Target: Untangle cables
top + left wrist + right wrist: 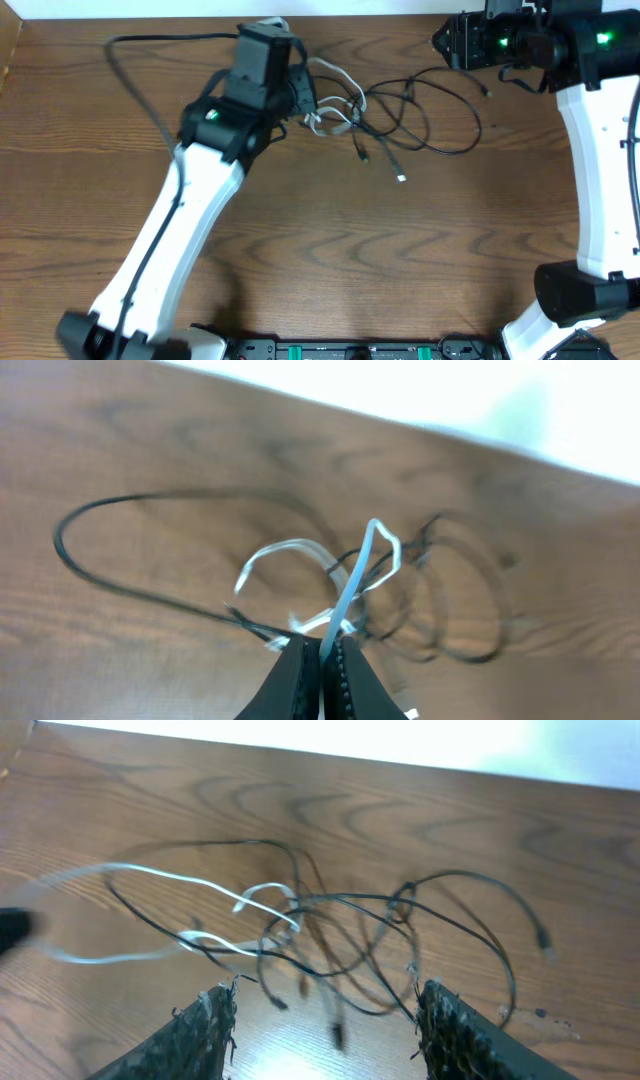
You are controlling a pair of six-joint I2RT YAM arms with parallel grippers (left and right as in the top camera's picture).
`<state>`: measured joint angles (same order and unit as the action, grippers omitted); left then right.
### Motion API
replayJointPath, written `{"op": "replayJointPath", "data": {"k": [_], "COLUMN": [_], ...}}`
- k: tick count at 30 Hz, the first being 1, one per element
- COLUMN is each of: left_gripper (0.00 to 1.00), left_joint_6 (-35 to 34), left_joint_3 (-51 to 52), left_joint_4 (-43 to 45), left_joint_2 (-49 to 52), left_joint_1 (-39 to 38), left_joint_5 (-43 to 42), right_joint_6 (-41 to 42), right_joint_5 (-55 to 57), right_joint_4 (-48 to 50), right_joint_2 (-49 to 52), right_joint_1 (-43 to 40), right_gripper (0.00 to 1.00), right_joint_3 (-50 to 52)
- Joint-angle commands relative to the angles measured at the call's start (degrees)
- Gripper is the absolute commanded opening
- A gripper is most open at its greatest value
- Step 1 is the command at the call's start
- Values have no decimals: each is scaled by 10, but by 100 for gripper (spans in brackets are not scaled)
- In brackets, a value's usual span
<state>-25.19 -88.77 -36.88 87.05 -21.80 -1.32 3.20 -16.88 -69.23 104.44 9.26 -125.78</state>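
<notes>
Cables [352, 112] lie tangled on the wooden table [330, 260] near its far edge, right at the left gripper [322, 650] and near the right gripper [325, 1010], which hangs with its jaws spread wide. Overhead, the left arm hides its own fingertips. The left wrist view shows them pinched tight on the thin white cable [352, 592], which rises from the heap. Black loops [62, 545] sprawl outward, and a small plug end [401, 178] lies loose.

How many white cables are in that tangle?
1. The white cable loops among the black cables near the far edge of the table, one strand pinched in the shut left pincer. More of it may be hidden under that pincer.
</notes>
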Motion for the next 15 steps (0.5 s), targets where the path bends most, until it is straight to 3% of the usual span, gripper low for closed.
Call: {"op": "replayJointPath", "data": {"k": [1, 7, 9, 15], "left_gripper": [7, 8, 7, 8], "left_joint_6": [11, -32, -71, -54], "left_joint_3": [-4, -4, -3, -3], "left_joint_4": [15, 35, -37, -210], "left_joint_2": [-35, -69, -51, 9], "left_joint_1": [2, 2, 2, 3], "left_joint_5": [0, -125, -165, -260], "right_joint_6": [-7, -38, -38, -52], "right_joint_5": [-4, -58, -58, -58], "right_joint_4": [-3, -13, -16, -23], "right_joint_2": [20, 47, 52, 53], "right_joint_1": [2, 3, 3, 3], "right_gripper": [57, 60, 60, 61], "right_joint_3": [3, 3, 3, 3]}}
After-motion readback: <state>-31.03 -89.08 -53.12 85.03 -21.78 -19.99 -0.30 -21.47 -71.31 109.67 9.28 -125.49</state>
